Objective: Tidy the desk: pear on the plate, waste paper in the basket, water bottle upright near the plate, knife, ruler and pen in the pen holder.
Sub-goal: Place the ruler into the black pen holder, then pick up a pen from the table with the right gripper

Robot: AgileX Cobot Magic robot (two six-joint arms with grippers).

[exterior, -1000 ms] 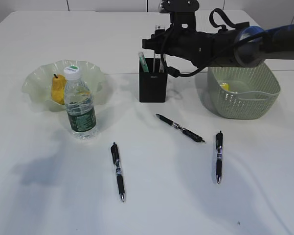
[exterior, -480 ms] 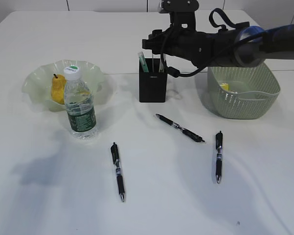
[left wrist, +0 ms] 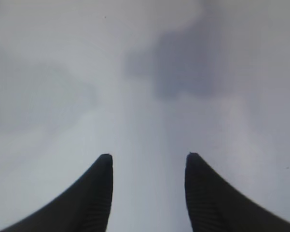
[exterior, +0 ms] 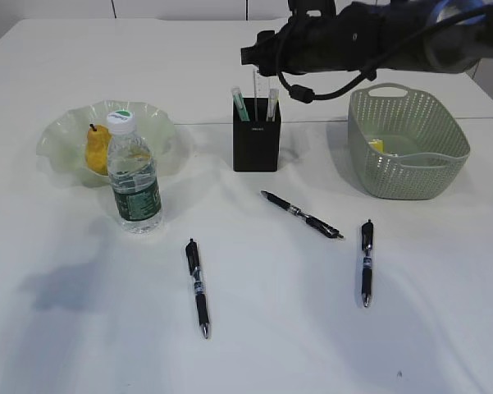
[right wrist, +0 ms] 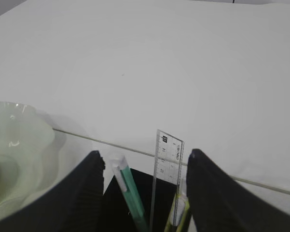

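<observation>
**Black pens outstanding: three items on white desk**

Black plastic click pen with clear mid-barrel (exterior: 197, 288), nearest: light, stiff, smooth and apt to roll; lies free, long axis near-to-far, metal tip toward the viewer; best pinched across the barrel mid-length.
Second black click pen (exterior: 367, 262), to the right: same build; axis near-to-far, tip nearest.
Third black click pen (exterior: 301, 214), midway: axis diagonal, running far-left to near-right.
Clear plastic water bottle with white cap (exterior: 134, 176): upright, just beside the ruffled pale-green glass plate (exterior: 152, 117) holding the yellow pear (exterior: 97, 148).
Black square pen holder (exterior: 255, 145): clear plastic ruler (right wrist: 167, 171) stands upright inside, long axis vertical, with a green-barrelled item (right wrist: 129, 194) leaning beside it.
Pale-green woven plastic basket (exterior: 408, 177): at far right.
Right gripper (right wrist: 145, 159): jaws parted, gripping nothing, above the holder astride the ruler.
Left gripper (left wrist: 148, 162): jaws apart, empty, over bare desk.
</observation>
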